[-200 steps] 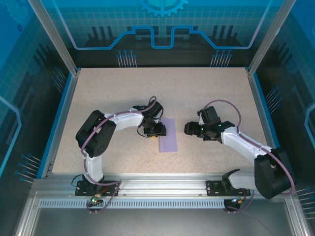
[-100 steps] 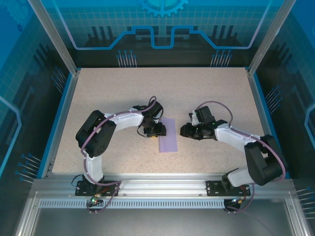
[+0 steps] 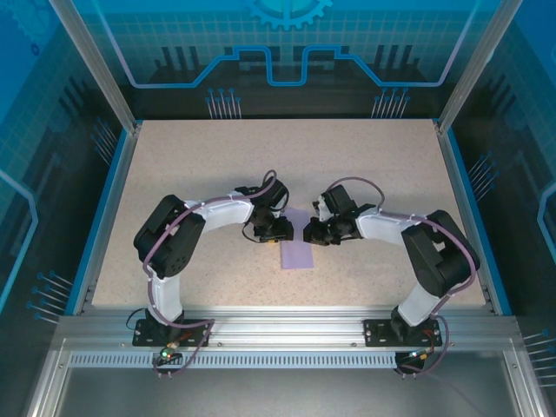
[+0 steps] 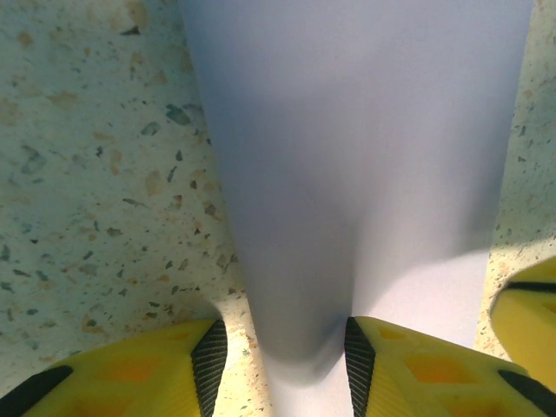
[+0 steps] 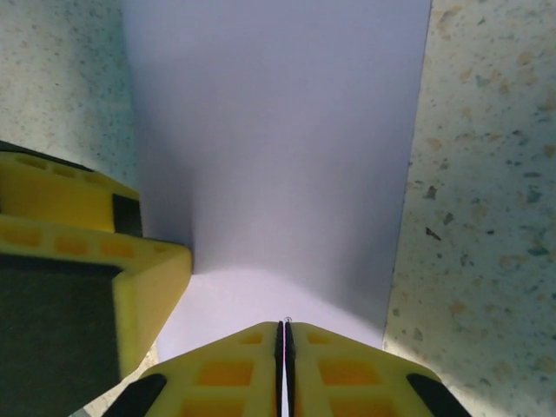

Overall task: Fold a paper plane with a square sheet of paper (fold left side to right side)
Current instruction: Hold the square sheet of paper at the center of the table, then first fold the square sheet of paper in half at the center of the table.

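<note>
Closest to us, a grey metal rail (image 3: 287, 334) runs along the front of the table, and the two arms are bolted to it. The left arm (image 3: 174, 239) bends up and in toward the middle. The right arm (image 3: 430, 252) bends in from the other side. Their claws meet near the middle of the speckled table (image 3: 373, 156), just beside each other. The purple paper (image 3: 298, 254) lies flat there. It looks like a tall, thin strip, not a square. Its near end sticks out toward us from under the two claws. The left claw (image 3: 280, 231) is low over the left side of the paper. Its yellow fingers (image 4: 148, 369) stand apart, so this claw is open. One finger is down by the paper's left edge, over the table. The other finger is over the paper. The paper between them looks dark and a bit humped. The right claw (image 3: 310, 234) is low over the right side of the paper. Its two yellow fingers (image 5: 226, 373) are pressed tight together, with a thin line between them, so this claw is closed. I cannot tell if a bit of paper is caught in that line. The rest of the strip runs away from both claws, smooth and plain. Past it, the table is bare up to a blue edge (image 3: 104, 217). Behind that stands a blue back wall (image 3: 287, 52).
</note>
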{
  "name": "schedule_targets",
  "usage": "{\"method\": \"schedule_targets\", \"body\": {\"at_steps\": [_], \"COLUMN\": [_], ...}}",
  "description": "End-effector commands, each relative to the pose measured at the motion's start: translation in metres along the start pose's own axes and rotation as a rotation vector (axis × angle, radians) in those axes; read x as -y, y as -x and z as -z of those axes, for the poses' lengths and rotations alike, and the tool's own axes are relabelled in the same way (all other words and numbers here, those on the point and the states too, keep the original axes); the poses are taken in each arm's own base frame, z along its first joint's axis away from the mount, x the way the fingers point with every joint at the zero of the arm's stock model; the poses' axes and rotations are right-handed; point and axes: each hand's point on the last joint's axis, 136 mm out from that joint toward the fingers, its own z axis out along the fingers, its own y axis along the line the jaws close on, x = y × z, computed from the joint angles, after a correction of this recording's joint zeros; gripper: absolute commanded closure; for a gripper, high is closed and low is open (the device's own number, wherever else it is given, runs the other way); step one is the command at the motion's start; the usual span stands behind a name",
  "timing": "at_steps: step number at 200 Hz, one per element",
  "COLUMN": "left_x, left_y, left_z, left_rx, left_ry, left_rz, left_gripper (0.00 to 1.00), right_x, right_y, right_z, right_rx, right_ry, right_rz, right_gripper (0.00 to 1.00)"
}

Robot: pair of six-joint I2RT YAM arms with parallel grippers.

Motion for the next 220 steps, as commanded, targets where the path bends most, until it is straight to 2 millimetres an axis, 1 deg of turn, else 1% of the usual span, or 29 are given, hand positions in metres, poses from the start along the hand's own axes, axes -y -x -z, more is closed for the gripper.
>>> {"method": "schedule_targets", "body": {"at_steps": [1, 40, 65, 87, 109, 132, 154, 169, 179, 199, 220], "left_x": [-0.009, -0.008, -0.003, 0.007, 0.019, 0.027, 0.036, 0.043, 0.049, 0.061, 0.065], "left_y": [-0.009, -0.008, -0.006, -0.001, 0.007, 0.013, 0.013, 0.01, 0.007, 0.0, -0.004], "left_z": [-0.023, -0.022, -0.015, 0.001, 0.028, 0.053, 0.067, 0.068, 0.064, 0.052, 0.036], "left_rx": [-0.038, -0.036, -0.023, 0.012, 0.07, 0.131, 0.158, 0.148, 0.127, 0.067, 0.021], "left_ry": [0.045, 0.042, 0.029, 0.008, -0.014, -0.022, -0.061, -0.104, -0.146, -0.234, -0.286], "left_rz": [-0.006, -0.007, -0.017, -0.039, -0.07, -0.093, -0.107, -0.114, -0.122, -0.127, -0.123], "left_gripper": [0.54, 0.54, 0.54, 0.51, 0.46, 0.43, 0.43, 0.46, 0.5, 0.58, 0.65], "right_x": [0.003, 0.018, 0.027, 0.036, 0.042, 0.045, 0.047, 0.047, 0.047, 0.047, 0.047], "right_y": [-0.004, -0.014, -0.022, -0.03, -0.035, -0.037, -0.038, -0.038, -0.038, -0.038, -0.039], "right_z": [-0.007, -0.013, -0.016, -0.018, -0.02, -0.02, -0.02, -0.02, -0.02, -0.021, -0.021], "right_rx": [-0.029, -0.066, -0.087, -0.107, -0.121, -0.125, -0.128, -0.13, -0.13, -0.134, -0.136], "right_ry": [-0.036, -0.092, -0.12, -0.144, -0.164, -0.174, -0.183, -0.184, -0.185, -0.185, -0.186], "right_rz": [-0.011, -0.031, -0.042, -0.055, -0.066, -0.071, -0.073, -0.073, -0.073, -0.073, -0.072], "right_gripper": [0.88, 0.88, 0.88, 0.89, 0.89, 0.89, 0.89, 0.89, 0.89, 0.89, 0.89]}}
